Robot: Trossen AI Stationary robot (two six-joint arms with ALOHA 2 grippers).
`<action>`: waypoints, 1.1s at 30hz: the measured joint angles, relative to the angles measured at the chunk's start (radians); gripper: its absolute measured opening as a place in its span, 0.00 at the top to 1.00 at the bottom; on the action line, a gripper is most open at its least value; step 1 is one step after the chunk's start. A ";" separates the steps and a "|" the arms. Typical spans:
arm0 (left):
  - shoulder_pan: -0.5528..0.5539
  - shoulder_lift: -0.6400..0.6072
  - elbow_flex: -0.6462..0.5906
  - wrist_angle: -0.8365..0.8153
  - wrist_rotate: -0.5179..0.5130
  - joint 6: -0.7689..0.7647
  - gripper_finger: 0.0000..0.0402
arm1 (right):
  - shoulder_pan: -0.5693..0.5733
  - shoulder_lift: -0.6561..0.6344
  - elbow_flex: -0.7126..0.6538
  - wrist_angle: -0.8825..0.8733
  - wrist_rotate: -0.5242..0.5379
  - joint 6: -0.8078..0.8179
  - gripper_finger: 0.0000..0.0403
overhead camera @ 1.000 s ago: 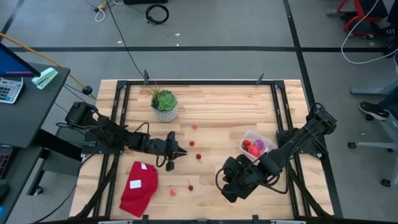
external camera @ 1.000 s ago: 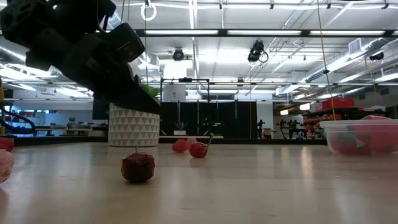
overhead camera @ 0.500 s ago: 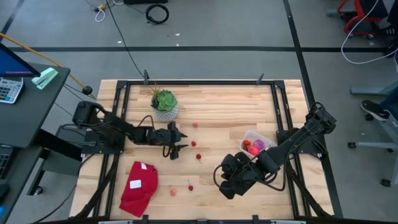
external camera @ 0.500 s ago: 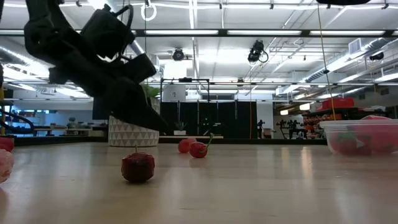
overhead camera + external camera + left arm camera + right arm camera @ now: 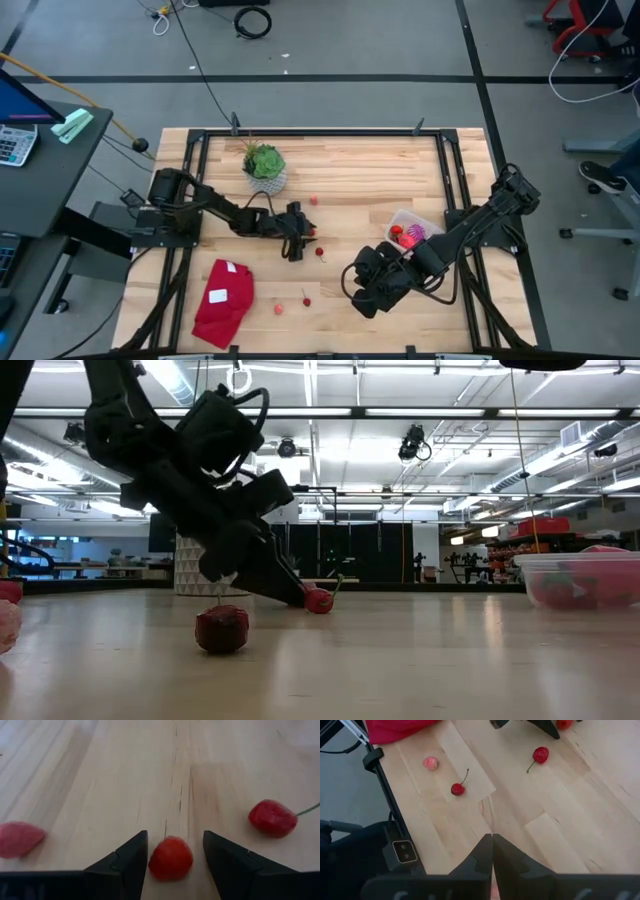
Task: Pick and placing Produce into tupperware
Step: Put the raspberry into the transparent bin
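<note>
The left arm has swung across the bench (image 5: 350, 180) from near the red cloth (image 5: 225, 300); its left end effector (image 5: 172, 851) now straddles a red berry (image 5: 171, 859), fingers apart, ready to close. The tupperware (image 5: 415, 232), part-filled, lies well apart. The right end effector (image 5: 492, 851), fingers together, waits beside it. A stemmed cherry (image 5: 272, 817) sits near the target.

Left arm reaches farther across the counter
Its open tool (image 5: 171, 851) now straddles a red berry (image 5: 170, 859), lower than before.

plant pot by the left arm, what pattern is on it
White with a grey triangle pattern, clearest on the plant pot in the low view.
</note>
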 joint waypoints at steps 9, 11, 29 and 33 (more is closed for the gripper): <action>0.015 0.001 -0.001 -0.026 -0.025 0.042 0.49 | 0.002 0.000 0.000 0.000 0.010 0.000 0.96; 0.019 -0.001 0.000 -0.053 -0.024 0.015 0.49 | 0.002 0.000 0.000 0.000 0.016 0.000 0.96; 0.017 0.002 -0.004 -0.050 -0.040 -0.090 0.72 | 0.002 0.000 0.000 0.000 0.044 0.004 0.96; 0.010 0.008 -0.008 0.025 -0.052 -0.109 0.71 | 0.002 0.000 0.000 0.000 0.044 0.004 0.96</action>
